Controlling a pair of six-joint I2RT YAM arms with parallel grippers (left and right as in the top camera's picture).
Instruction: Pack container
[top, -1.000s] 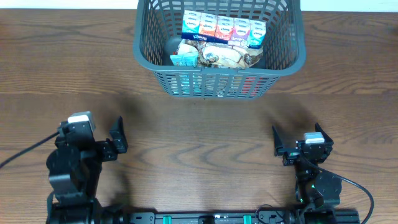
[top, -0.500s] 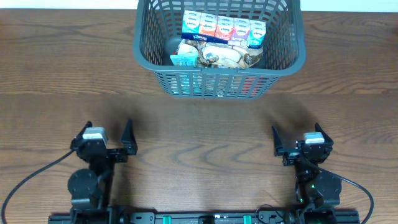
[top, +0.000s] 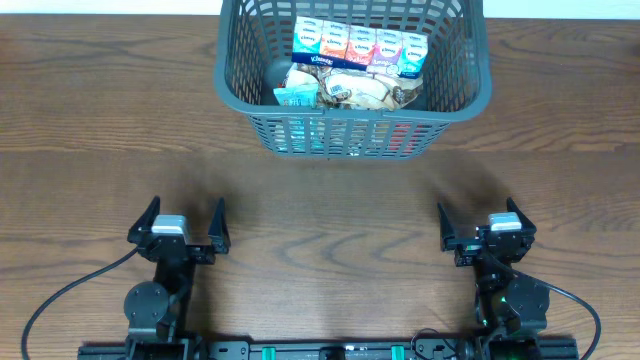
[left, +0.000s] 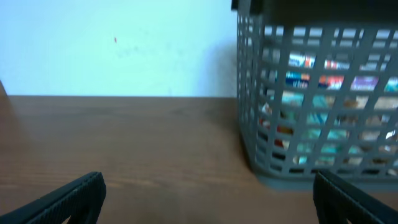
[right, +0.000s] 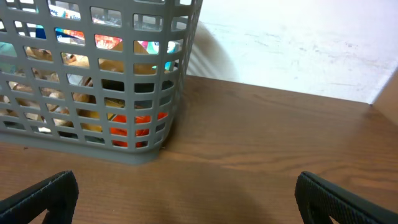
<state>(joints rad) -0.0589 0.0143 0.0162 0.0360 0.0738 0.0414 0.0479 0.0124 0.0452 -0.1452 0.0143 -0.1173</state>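
The dark grey lattice container (top: 230, 70) stands at the far middle of the table. It holds a row of tissue packs (top: 358, 48) and several snack packs (top: 350, 90). It also shows in the left wrist view (left: 249, 93) and the right wrist view (right: 93, 143). My left gripper (top: 183, 222) is open and empty near the front left, jaws facing forward. My right gripper (top: 480, 225) is open and empty near the front right. Both stay well short of the container.
The wooden table (top: 330, 210) runs between the grippers and the container. A pale wall (left: 118, 43) stands behind the table's far edge. Cables trail from both arm bases at the front edge.
My left arm has swung right and lowered to the front, its gripper now pointing straight forward. The right arm has not moved.
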